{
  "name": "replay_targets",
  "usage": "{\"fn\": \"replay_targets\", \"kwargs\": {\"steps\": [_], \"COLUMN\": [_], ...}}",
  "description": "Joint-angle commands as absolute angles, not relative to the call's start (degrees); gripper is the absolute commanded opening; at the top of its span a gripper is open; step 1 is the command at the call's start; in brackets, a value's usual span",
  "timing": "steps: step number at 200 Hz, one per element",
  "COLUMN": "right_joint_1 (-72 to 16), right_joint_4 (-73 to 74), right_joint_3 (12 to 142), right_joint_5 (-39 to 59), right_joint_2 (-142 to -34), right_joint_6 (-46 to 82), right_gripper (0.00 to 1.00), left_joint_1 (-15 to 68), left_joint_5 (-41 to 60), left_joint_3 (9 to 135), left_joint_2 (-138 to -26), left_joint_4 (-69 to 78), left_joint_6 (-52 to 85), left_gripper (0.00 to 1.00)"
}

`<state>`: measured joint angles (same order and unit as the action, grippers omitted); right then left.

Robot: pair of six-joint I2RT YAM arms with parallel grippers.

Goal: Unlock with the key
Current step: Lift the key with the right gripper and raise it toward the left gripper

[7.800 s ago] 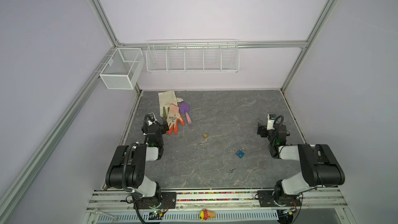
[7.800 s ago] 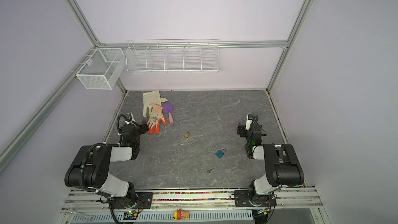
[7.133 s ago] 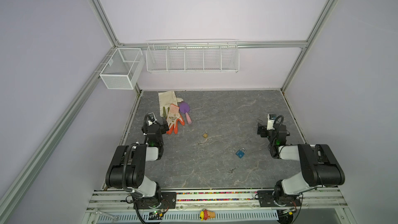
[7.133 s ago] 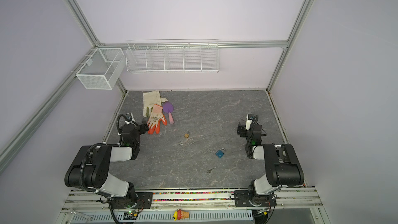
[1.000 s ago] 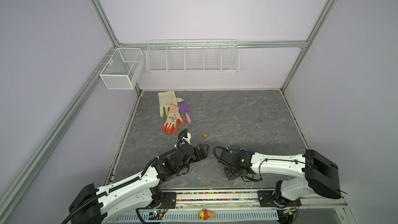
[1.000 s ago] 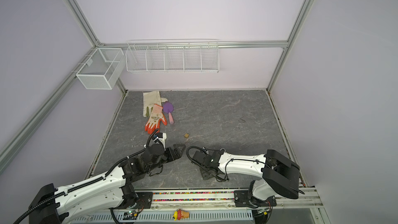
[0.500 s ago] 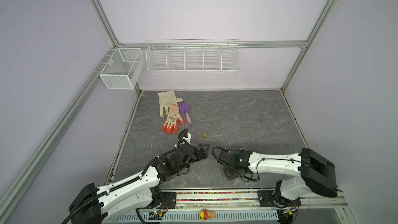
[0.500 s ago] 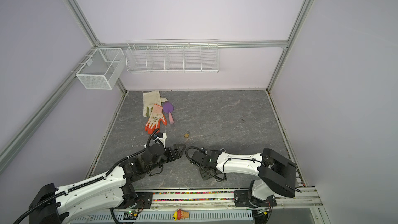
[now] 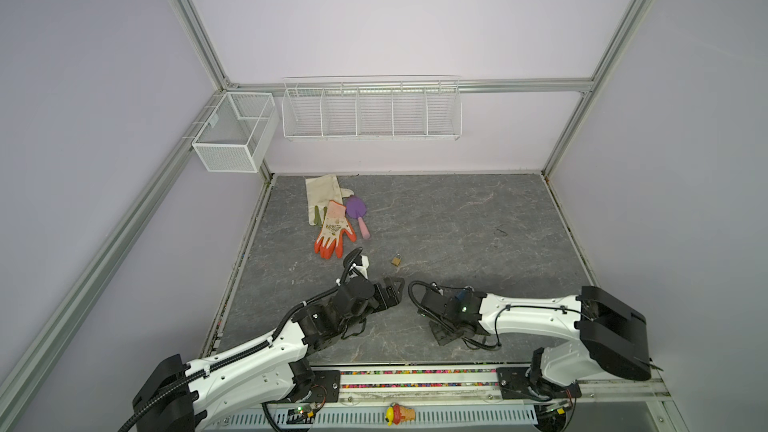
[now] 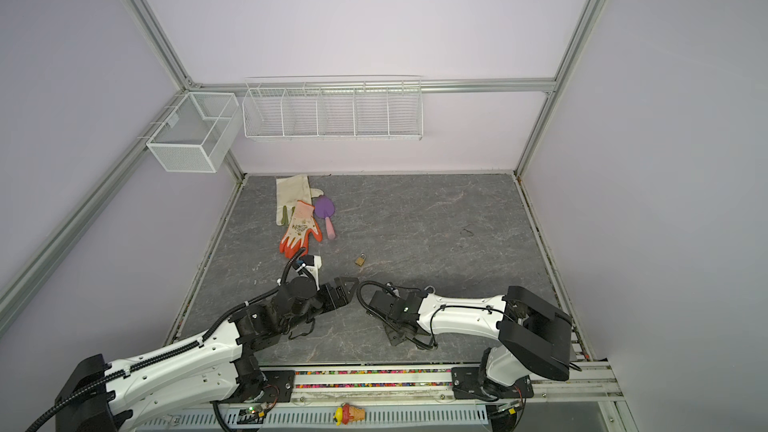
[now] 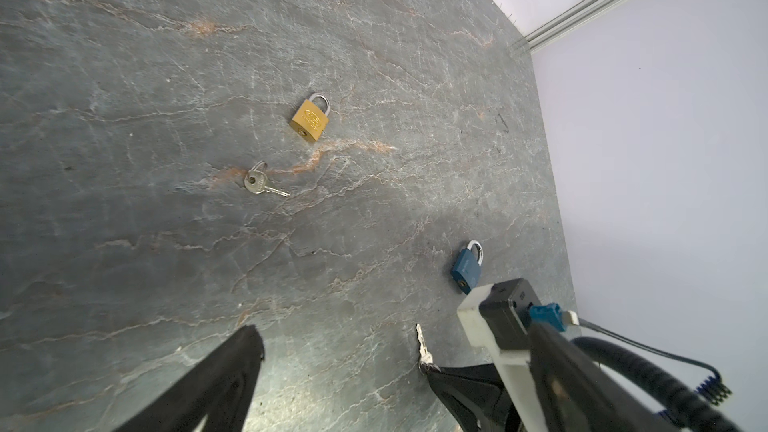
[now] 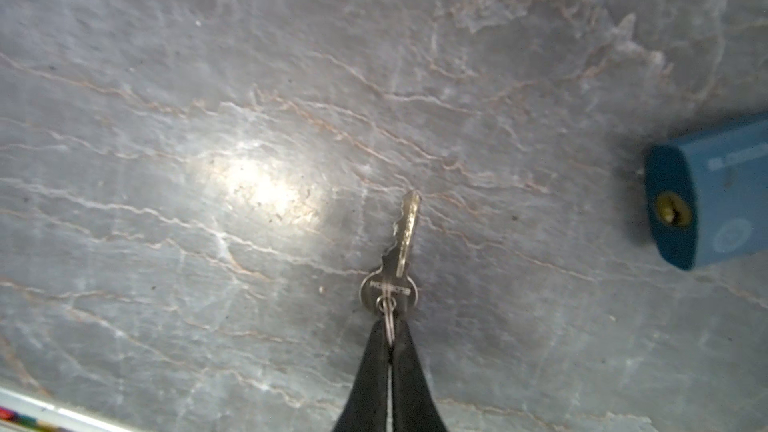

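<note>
Top views both show the left hand (image 9: 391, 290) gaping, empty. Right hand (image 12: 390, 338) pinches the key (image 12: 401, 251) by its ring; blade points past the blue padlock (image 12: 715, 197) just beside, whose keyhole faces sideways toward the key.

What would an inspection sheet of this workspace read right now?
Surface: grey marbled table, no spills seen.
Job's things: key held by its ring; blue padlock lies close by; brass padlock and second key lie farther out.
Clutter: orange glove, beige glove, purple trowel.
Hands: left hand open, holding nothing; right hand shut on the key's ring.
Cables: black cable loops at both wrists.
Surroundings: wire rack and mesh basket, both look empty.
</note>
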<state>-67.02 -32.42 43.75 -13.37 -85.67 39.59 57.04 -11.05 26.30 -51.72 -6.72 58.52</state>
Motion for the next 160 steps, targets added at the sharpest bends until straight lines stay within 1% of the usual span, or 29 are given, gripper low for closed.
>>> {"fn": "replay_targets", "kwargs": {"steps": [1, 61, 85, 126, 139, 160], "right_joint_1": [-67.4, -67.4, -67.4, -67.1, -67.0, -66.9], "right_joint_4": [-31.8, -30.5, -31.6, -30.0, -29.1, -28.6], "right_joint_3": [42.3, 42.1, 42.8, 44.4, 45.3, 48.0], "right_joint_5": [-17.1, -26.5, -31.3, -30.0, -28.6, -27.3], "right_joint_2": [-83.8, -76.2, -72.6, -66.0, -65.0, -65.0], "right_joint_6": [37.2, 28.1, 25.4, 21.8, 21.5, 20.5], "right_gripper": [0.06, 0.06, 0.06, 0.06, 0.06, 0.06], "left_joint_1": [57.3, 57.3, 57.3, 57.3, 57.3, 57.3], "left_joint_5": [-11.6, -10.2, -8.9, -5.9, -5.0, -4.0], "left_joint_3": [26.8, 27.1, 26.9, 27.0, 27.3, 29.5], "left_joint_2": [-50.7, -50.5, -50.3, -52.0, -52.9, -54.4], "left_joint_4": [-6.3, -4.2, -1.4, 5.5, 8.1, 8.3], "left_joint_6": [60.7, 61.6, 64.8, 70.0, 71.3, 73.5], "left_gripper": [0.99, 0.99, 0.99, 0.99, 0.99, 0.99]}}
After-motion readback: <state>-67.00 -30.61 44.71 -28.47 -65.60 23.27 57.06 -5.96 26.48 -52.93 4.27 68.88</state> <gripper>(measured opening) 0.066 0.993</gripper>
